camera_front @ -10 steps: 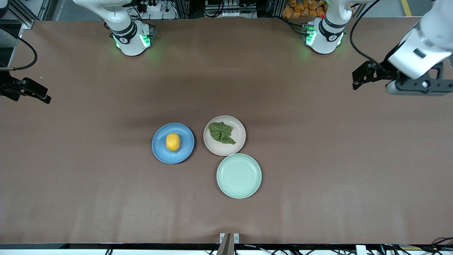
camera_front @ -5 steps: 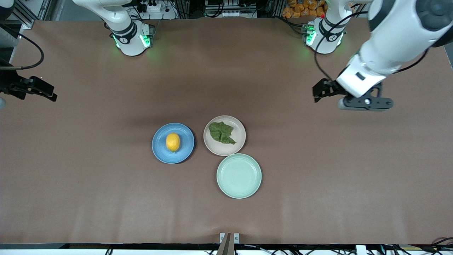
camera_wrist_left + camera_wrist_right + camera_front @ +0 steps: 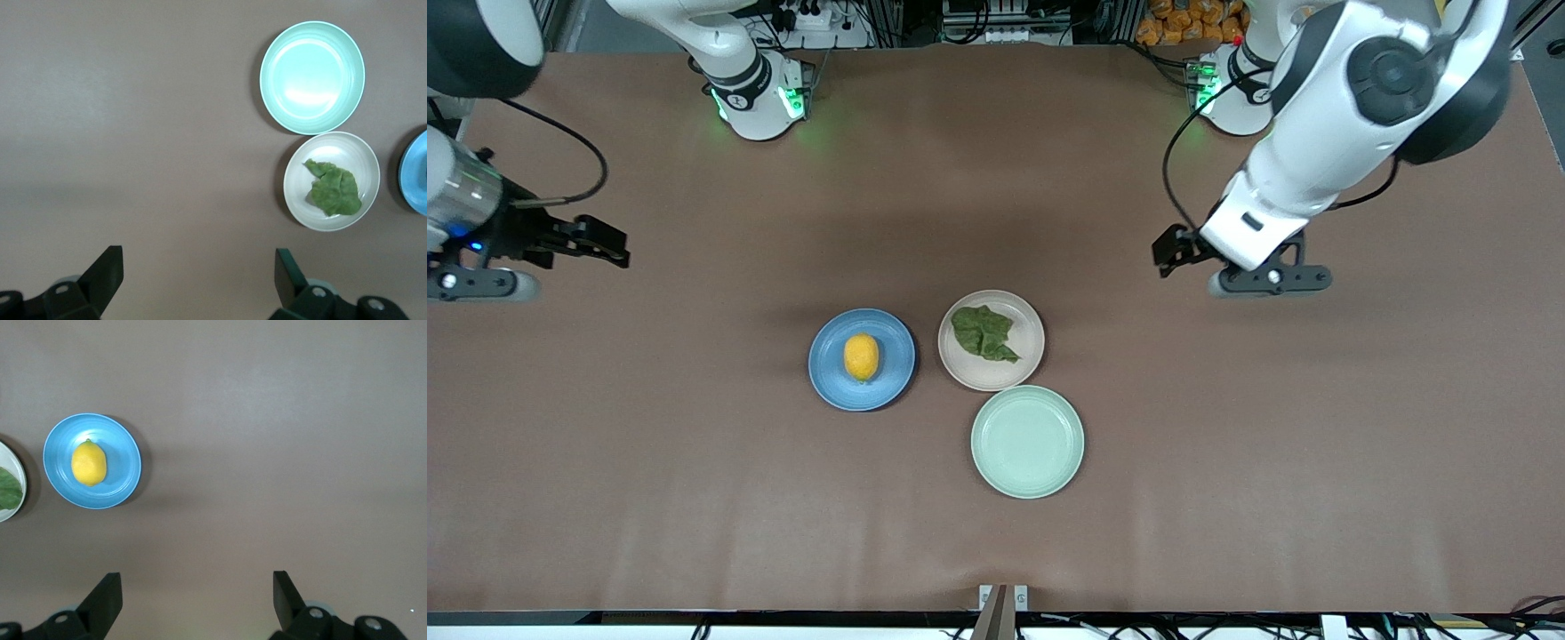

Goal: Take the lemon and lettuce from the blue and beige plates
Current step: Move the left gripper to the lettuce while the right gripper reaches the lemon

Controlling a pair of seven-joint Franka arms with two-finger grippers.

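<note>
The yellow lemon (image 3: 861, 356) lies on the blue plate (image 3: 831, 378). The dark green lettuce (image 3: 983, 332) lies on the beige plate (image 3: 1028, 347) beside it, toward the left arm's end. My left gripper (image 3: 1270, 283) is open and empty over bare table toward the left arm's end, well apart from the beige plate. My right gripper (image 3: 476, 286) is open and empty over the table's right-arm end. The left wrist view shows its gripper (image 3: 198, 277), the lettuce (image 3: 333, 190) and the beige plate (image 3: 360, 157). The right wrist view shows its gripper (image 3: 195, 597), the lemon (image 3: 89, 463) and the blue plate (image 3: 120, 477).
An empty mint-green plate (image 3: 1027, 442) sits nearer the front camera, touching the beige plate; it also shows in the left wrist view (image 3: 312, 77). The brown table mat (image 3: 694, 498) covers the whole surface. A small metal bracket (image 3: 1003, 597) sits at the table's near edge.
Both arms have swung inward over the table. The left gripper has moved toward the plates. The right gripper has moved a little inward from the table's end. Lemon, lettuce and plates have not moved.
</note>
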